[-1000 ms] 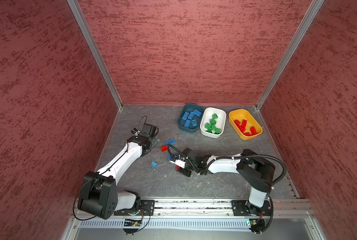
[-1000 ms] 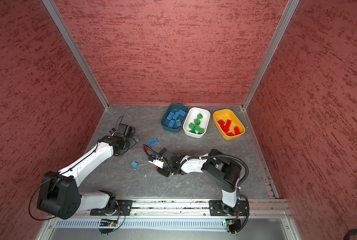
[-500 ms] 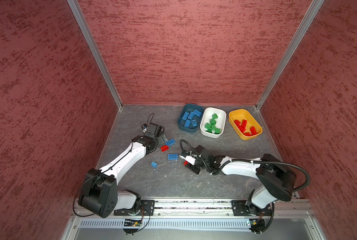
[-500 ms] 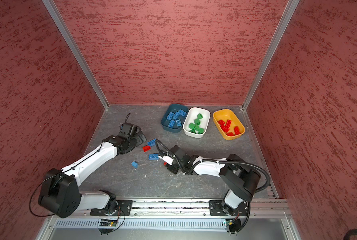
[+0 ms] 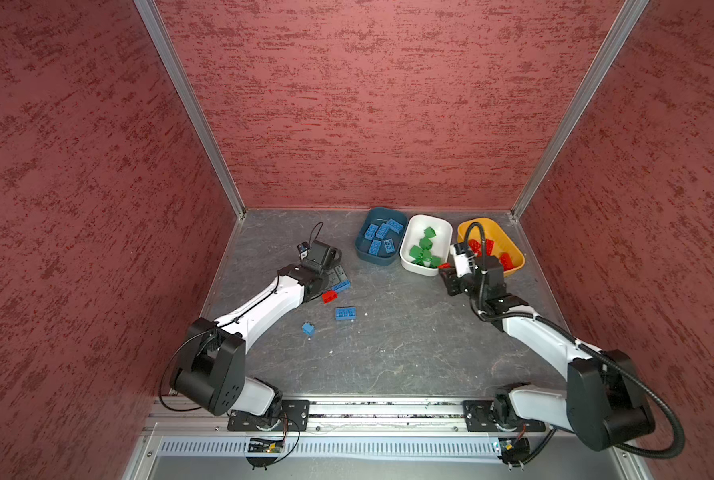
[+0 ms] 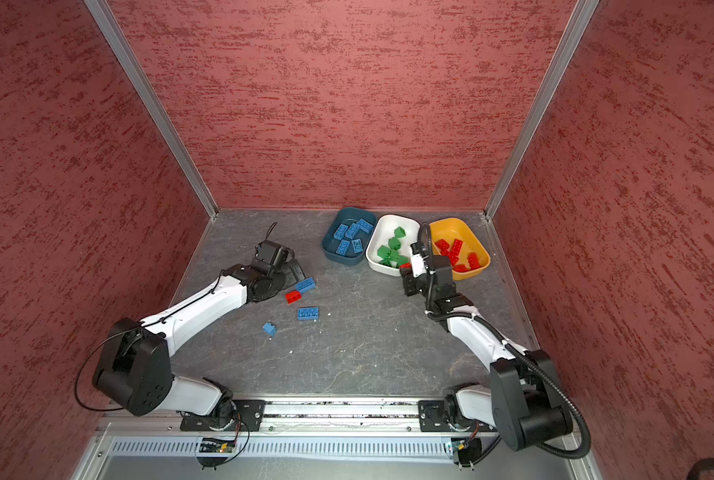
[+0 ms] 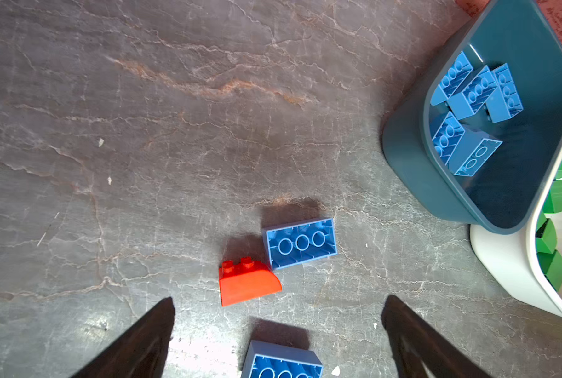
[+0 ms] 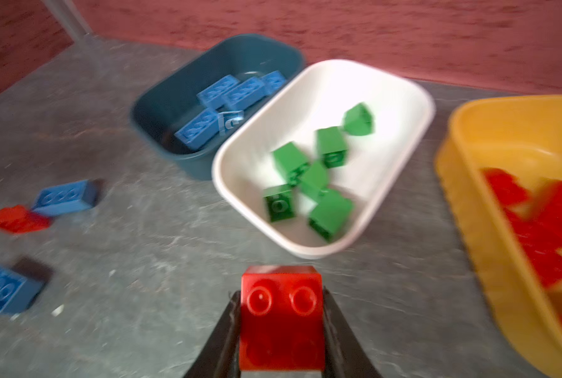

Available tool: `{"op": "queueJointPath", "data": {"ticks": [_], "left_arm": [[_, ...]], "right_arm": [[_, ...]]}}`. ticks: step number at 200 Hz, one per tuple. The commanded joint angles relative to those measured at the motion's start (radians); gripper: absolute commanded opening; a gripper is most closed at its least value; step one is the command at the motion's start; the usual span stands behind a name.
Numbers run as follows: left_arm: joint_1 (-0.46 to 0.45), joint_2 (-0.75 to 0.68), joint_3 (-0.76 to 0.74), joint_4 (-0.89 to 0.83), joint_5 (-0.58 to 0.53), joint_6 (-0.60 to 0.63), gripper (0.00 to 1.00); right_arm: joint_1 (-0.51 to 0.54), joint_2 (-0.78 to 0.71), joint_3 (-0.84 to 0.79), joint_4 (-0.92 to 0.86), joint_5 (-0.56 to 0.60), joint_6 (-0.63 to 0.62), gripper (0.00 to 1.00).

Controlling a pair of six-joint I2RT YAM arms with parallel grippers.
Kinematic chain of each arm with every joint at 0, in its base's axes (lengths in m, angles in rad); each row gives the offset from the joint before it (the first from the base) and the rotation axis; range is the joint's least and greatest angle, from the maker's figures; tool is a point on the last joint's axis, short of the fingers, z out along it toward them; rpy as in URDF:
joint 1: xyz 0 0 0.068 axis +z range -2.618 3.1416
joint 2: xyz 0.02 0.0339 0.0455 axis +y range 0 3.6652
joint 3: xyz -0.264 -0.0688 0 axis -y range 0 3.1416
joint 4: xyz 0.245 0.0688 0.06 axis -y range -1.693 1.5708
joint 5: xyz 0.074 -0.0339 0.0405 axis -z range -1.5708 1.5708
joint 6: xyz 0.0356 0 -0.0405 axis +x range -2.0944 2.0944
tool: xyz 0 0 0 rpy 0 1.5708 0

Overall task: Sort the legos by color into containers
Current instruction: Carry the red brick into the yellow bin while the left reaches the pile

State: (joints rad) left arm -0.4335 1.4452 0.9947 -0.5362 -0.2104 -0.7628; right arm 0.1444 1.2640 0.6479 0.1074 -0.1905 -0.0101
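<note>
Grip check, right arm: the right gripper [image 8: 281,294] is clamped on a red brick [image 8: 282,314], one finger against each side, studs facing the wrist camera. In both top views we place this brick at the near end of the white tub [image 5: 419,270], just short of its rim and beside the yellow-orange tub [image 5: 492,230]. We cannot tell how high it hangs over the table [image 5: 388,353]. The right wrist view is blurred, so we record no finer detail. The left gripper [image 7: 279,299] stands wide apart and holds nothing. It is low over the loose pieces left of centre. A sloped red brick [image 7: 248,284] lies just ahead of its fingertips, on its side. A blue oblong brick [image 7: 301,243] lies underside up at that brick's corner, and we cannot tell whether the two touch. A second blue oblong brick [image 7: 283,363], also underside up, lies between the fingers. A small blue brick [image 5: 308,329] sits apart, nearer the rail. The three tubs stand in a row at the back, side by side. The teal tub [image 5: 378,261] holds the blue bricks [image 5: 382,237]. The white one holds the green bricks [image 5: 424,251], and the yellow-orange one holds the red bricks [image 5: 486,247]. We see each tub holding a single colour.
</note>
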Motion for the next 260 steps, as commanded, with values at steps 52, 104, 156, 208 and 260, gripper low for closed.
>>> {"op": "queueJointPath", "data": {"ticks": [52,104,156,208,260], "left_arm": [[0.005,-0.124,-0.099,-0.068,-0.044,-0.030,0.99],[0.016,-0.206,-0.191,-0.142,-0.037,-0.083,0.99],[0.021,-0.237,-0.245,-0.263,-0.051,-0.187,0.99],[0.005,-0.226,-0.284,-0.320,-0.054,-0.288,1.00],[-0.027,-0.218,-0.334,-0.243,-0.024,-0.332,0.88]], "right_arm": [[-0.354,0.162,0.228,-0.108,-0.068,0.096,0.27],[-0.419,0.405,0.463,-0.214,-0.024,0.098,0.28],[-0.414,0.631,0.713,-0.322,-0.158,0.093,0.33],[-0.391,0.735,0.838,-0.284,-0.059,0.135,0.48],[-0.339,0.616,0.707,-0.148,-0.106,0.127,0.73]]}}
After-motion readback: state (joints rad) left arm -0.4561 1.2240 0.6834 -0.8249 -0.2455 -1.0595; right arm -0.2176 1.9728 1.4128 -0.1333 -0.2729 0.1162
